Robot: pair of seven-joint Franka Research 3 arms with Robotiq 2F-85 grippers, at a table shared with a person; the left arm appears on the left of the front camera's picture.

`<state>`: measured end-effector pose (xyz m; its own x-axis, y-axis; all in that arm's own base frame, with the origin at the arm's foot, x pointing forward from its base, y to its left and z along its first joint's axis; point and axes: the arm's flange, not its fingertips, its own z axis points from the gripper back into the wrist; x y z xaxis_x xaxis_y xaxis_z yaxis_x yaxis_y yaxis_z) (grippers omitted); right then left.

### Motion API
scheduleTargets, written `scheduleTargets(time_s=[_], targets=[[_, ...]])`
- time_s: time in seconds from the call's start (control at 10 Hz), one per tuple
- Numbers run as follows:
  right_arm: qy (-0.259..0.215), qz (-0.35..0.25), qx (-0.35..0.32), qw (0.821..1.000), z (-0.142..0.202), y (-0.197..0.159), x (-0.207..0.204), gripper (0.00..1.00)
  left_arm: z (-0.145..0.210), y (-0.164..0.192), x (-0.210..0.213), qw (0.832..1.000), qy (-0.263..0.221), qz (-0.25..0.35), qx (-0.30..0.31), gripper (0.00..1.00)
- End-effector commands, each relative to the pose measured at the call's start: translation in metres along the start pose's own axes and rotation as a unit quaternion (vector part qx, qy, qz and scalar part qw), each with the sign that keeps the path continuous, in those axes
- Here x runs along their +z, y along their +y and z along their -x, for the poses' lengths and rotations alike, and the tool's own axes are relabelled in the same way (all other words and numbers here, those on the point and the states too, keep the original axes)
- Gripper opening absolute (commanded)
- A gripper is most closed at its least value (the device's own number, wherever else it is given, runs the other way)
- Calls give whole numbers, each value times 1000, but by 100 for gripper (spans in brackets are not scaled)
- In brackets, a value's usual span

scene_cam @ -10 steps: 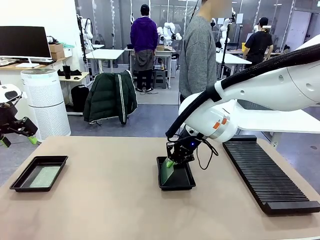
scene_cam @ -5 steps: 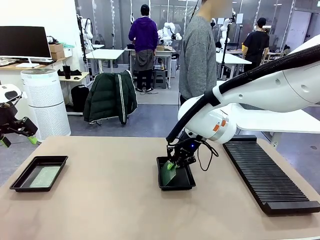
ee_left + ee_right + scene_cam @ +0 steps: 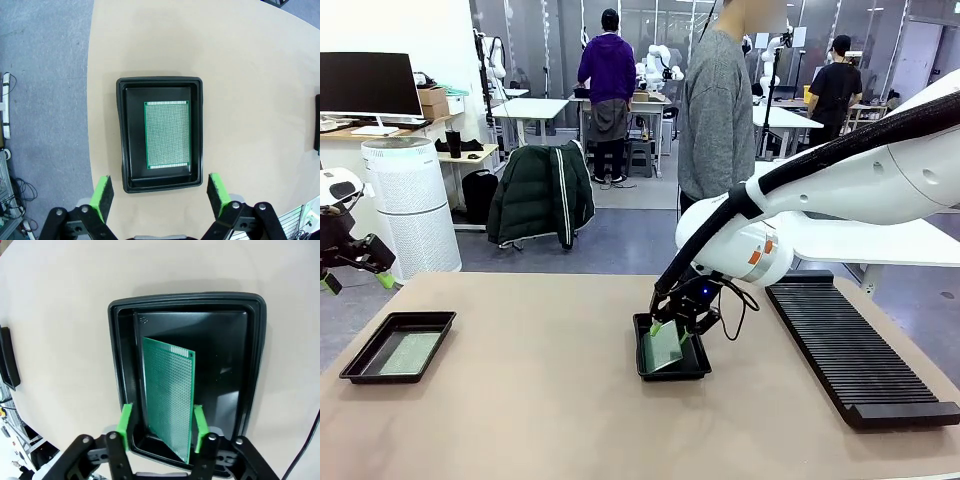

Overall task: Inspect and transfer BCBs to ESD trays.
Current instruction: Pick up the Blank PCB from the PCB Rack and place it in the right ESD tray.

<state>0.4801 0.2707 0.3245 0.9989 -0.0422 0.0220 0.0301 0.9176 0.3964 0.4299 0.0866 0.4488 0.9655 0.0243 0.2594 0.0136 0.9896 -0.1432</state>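
Two black ESD trays lie on the tan table. The left tray (image 3: 420, 316) (image 3: 121, 135) holds a green BCB (image 3: 408, 352) (image 3: 167, 135) lying flat. My left gripper (image 3: 358, 282) (image 3: 160, 195) hangs high above that tray, open, with nothing between its pads. The centre tray (image 3: 672, 375) (image 3: 187, 297) holds a second BCB (image 3: 663, 348) (image 3: 167, 400), tilted with its lower edge on the tray floor. My right gripper (image 3: 672, 322) (image 3: 161, 427) is just above this tray with its jaws apart on either side of the board. There is a gap beside its left pad (image 3: 125, 425).
A long black ribbed rack (image 3: 850, 345) lies along the table's right side. A person in a grey sweater (image 3: 715, 110) stands at the far edge, behind the centre tray. Bare tabletop lies between the two trays and along the front.
My right gripper's jaws have spread apart, and the board in the centre tray has tipped from steep to leaning lower. The left arm has not moved.
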Motion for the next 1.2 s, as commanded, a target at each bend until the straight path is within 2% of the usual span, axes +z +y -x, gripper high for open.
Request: scheduleTargets(time_s=[0.0,0.1,0.2,0.3,1.1], targets=[[8,24,-9,1000,-5,7,4,76,0,2,-2,1000,1,-2,-2,100],[10,29,-8,999,-6,9,4,84,0,2,-2,1000,1,-2,-2,100],[12,34,-7,999,-7,10,4,80,0,2,-2,1000,1,-2,-2,100],[13,40,-9,999,-7,11,5,100,0,2,-2,1000,1,-2,-2,100],[16,118,2,993,9,30,36,100,0,2,-2,1000,1,-2,-2,100]])
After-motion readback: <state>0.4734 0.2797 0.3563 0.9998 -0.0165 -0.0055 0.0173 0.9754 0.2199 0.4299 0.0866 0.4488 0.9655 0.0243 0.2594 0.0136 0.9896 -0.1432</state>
